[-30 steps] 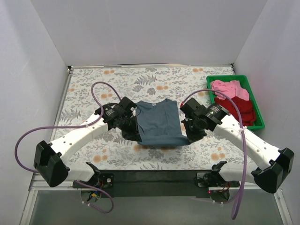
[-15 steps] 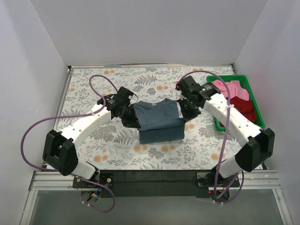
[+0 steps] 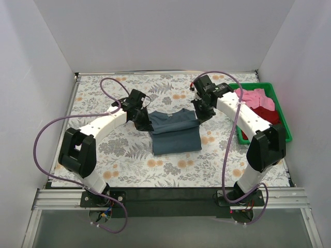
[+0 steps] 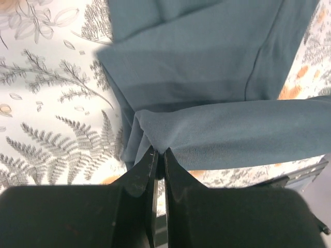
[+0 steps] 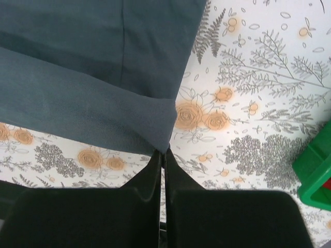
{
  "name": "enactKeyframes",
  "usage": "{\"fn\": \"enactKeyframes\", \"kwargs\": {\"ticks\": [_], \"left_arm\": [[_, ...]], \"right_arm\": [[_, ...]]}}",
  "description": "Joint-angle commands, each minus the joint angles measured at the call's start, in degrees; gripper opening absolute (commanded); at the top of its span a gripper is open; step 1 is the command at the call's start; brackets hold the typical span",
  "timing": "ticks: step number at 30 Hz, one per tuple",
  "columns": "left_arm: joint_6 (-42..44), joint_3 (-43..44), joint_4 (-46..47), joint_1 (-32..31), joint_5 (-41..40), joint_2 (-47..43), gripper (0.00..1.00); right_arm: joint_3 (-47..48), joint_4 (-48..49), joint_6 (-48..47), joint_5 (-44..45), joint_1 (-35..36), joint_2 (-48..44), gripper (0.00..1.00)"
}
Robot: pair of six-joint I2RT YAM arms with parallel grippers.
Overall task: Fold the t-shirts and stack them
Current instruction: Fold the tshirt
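Slate blue-grey t-shirt (image 3: 175, 133) at frame centre on tabletop (image 3: 103, 93), partly folded. Left tool (image 4: 159, 153) clamped on its left edge; right tool (image 5: 163, 154) clamped on its right corner.

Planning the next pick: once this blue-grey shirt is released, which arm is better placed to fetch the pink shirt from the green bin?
Probably right: the right gripper pinches the blue-grey shirt nearest the green bin holding the pink shirt; the left gripper is opposite.

The slate blue-grey t-shirt (image 3: 175, 132) is plain. There is a pink t-shirt (image 3: 253, 97), a dark red t-shirt (image 3: 270, 114) and a bright green bin (image 3: 253, 84). The counter (image 3: 124, 165) is white, printed with grey ferns and orange flowers.
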Motion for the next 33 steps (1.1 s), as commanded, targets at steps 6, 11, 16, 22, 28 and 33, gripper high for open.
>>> {"fn": "enactKeyframes", "kwargs": {"ticks": [6,11,16,22,28,33], "left_arm": [[1.9,-1.9,5.1,3.3,-7.5,2.3,0.00],[2.0,-2.2,9.1,3.3,-8.5,4.1,0.00],[2.2,-3.3,12.6,3.6,-10.9,5.1,0.00],[2.3,-3.4,15.0,3.6,-12.2,7.1,0.00],[2.5,-4.6,19.1,3.6,-12.4,7.2,0.00],[2.4,-5.5,19.7,3.6,-10.7,10.0,0.00]], "right_arm": [[1.7,6.4,-3.7,2.1,-2.2,5.0,0.01],[-0.8,12.3,-3.4,3.2,-3.1,6.1,0.01],[-3.9,17.8,-3.5,4.1,-3.8,6.7,0.01],[-7.9,23.1,-2.7,3.3,-4.9,7.3,0.01],[-11.2,27.1,-1.6,2.5,-5.2,8.2,0.01],[-15.5,30.6,-1.0,0.8,-5.2,9.6,0.01]]}}
